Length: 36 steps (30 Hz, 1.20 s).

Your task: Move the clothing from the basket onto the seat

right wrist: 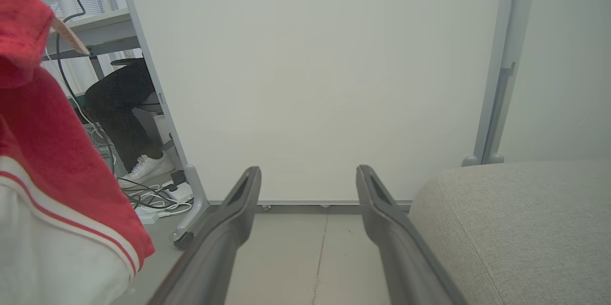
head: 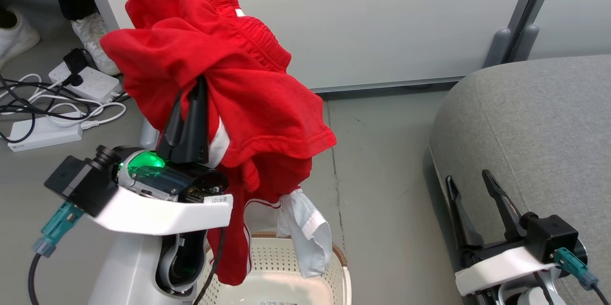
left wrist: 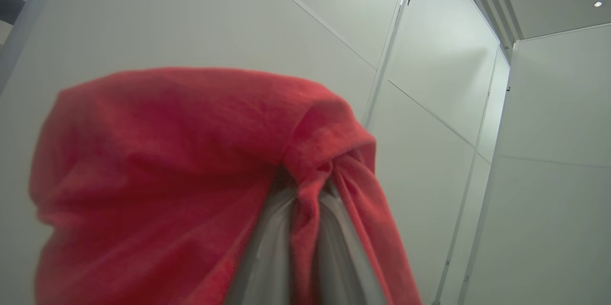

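Observation:
My left gripper (head: 193, 88) is raised above the basket and shut on the red clothing (head: 229, 80), which drapes over its fingers and hangs down with a white part (head: 305, 233) dangling. In the left wrist view the red clothing (left wrist: 167, 176) is pinched between the fingers (left wrist: 267, 257). The cream-white basket (head: 281, 267) sits on the floor at the bottom centre, below the hanging cloth. The grey seat (head: 534, 138) lies to the right. My right gripper (head: 470, 178) stands open at the seat's near-left edge, holding nothing; in its own view the right gripper (right wrist: 308, 173) is beside the seat (right wrist: 515, 224).
A pale grey partition panel (head: 334, 18) stands behind, its wheeled foot (right wrist: 184, 238) on the floor. Power strips and tangled cables (head: 62, 99) lie at the left. A person's white shoes (head: 90, 37) rest near the cables. Bare floor (head: 382, 162) separates basket and seat.

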Motion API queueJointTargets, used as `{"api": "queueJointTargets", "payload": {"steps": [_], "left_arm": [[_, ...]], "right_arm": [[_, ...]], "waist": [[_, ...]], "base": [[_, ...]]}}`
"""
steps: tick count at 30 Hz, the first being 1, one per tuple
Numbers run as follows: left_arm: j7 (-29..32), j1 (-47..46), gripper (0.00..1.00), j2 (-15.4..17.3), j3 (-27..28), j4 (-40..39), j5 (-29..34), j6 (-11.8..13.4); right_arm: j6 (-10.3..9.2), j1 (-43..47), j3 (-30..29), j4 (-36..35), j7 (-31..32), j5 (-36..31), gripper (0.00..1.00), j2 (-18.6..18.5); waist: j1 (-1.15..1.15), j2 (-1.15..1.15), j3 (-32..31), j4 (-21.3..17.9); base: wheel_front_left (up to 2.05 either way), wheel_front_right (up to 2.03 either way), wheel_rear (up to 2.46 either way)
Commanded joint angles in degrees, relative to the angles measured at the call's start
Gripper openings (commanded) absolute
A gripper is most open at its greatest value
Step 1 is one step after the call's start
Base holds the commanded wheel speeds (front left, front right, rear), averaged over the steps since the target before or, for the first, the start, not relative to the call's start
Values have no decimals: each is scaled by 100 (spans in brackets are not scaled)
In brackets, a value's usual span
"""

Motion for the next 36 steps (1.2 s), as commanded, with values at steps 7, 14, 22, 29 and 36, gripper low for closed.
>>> {"api": "queueJointTargets", "payload": {"steps": [7,14,22,29,36], "left_arm": [[-12,14,0,16,-51,86,89,-9],[-13,-130,0,104,-777,282,157,-9],[-13,-167,0,174,-991,391,70,-9],[-13,-223,0,224,-1088,424,37,-9],[-13,-261,0,278,-1304,446,-33,-10]], "right_arm": [[11,-2,-26,-39,-26,18,100,-38],[12,-109,313,-234,-26,62,100,-120],[11,-257,1649,-1213,-25,516,100,-1026],[11,-501,2308,-1691,-26,781,100,-1689],[10,-739,2608,-1698,-25,896,100,-1956]], "waist": [[0,0,57,-32],[0,0,104,-115],[0,0,173,-231],[0,0,236,-278],[0,0,261,-258]], "base": [[0,0,0],[0,0,0],[0,0,0],[0,0,0],[0,0,0]]}}
